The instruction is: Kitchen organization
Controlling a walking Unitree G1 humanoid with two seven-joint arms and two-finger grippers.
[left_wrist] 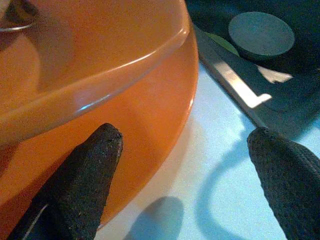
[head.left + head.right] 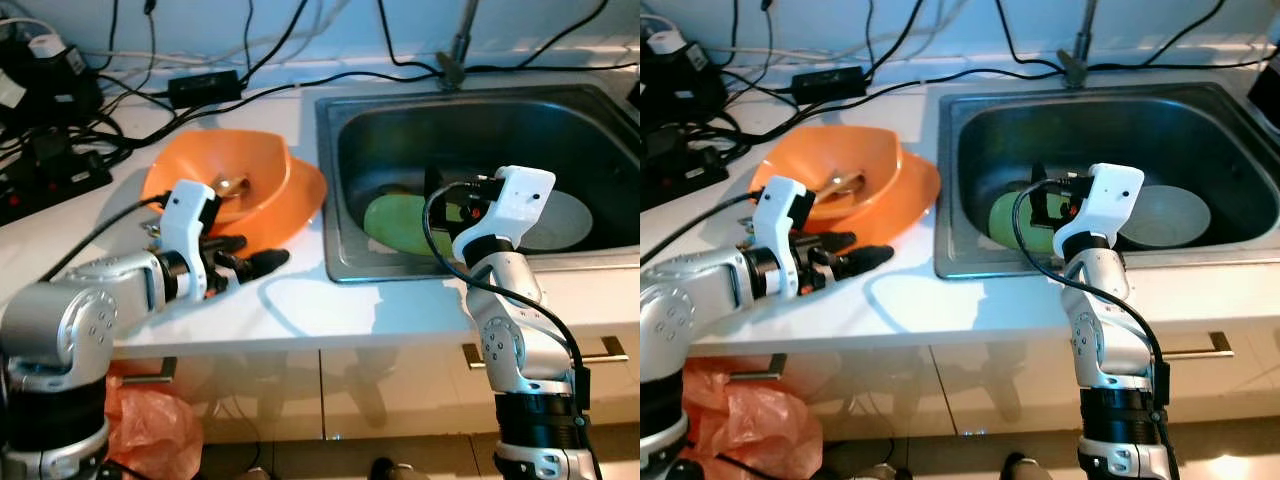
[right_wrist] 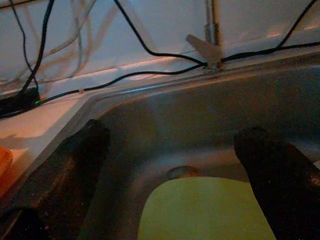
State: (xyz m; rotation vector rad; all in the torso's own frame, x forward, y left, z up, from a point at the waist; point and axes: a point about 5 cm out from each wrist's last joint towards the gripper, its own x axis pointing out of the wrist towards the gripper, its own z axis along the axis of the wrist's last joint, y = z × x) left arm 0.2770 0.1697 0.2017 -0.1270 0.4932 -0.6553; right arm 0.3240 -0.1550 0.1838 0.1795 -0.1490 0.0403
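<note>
Left eye view is showing a tangle of black cables (image 2: 120, 95) and a power adapter (image 2: 205, 87) lying along the back edge of the white countertop (image 2: 300, 300), with a power strip (image 2: 50, 185) at its far left edge. Nothing is standing between my left gripper (image 2: 255, 255) and the orange bowl (image 2: 262, 175). That bowl is sitting on the countertop just beside the left rim of the steel sink (image 2: 335, 180), apparently nested in a second orange bowl whose rim is showing below it, and a metal spoon (image 2: 232, 186) is lying inside. I am holding my left gripper low at the bowl's front side with its fingers spread apart; one fingertip (image 1: 100, 150) is resting close against the bowl's wall, though I cannot tell whether it is touching.

I am reaching my right gripper (image 3: 175, 150) over the sink's front edge, fingers spread wide above a lime-green plate (image 2: 400, 225) lying on the sink floor. A pale grey plate (image 2: 560, 222) is lying beside it, partly hidden by my right wrist. The faucet (image 2: 458, 50) is being cut off at the top. An orange plastic bag (image 2: 150, 425) is sitting on the floor below the counter.
</note>
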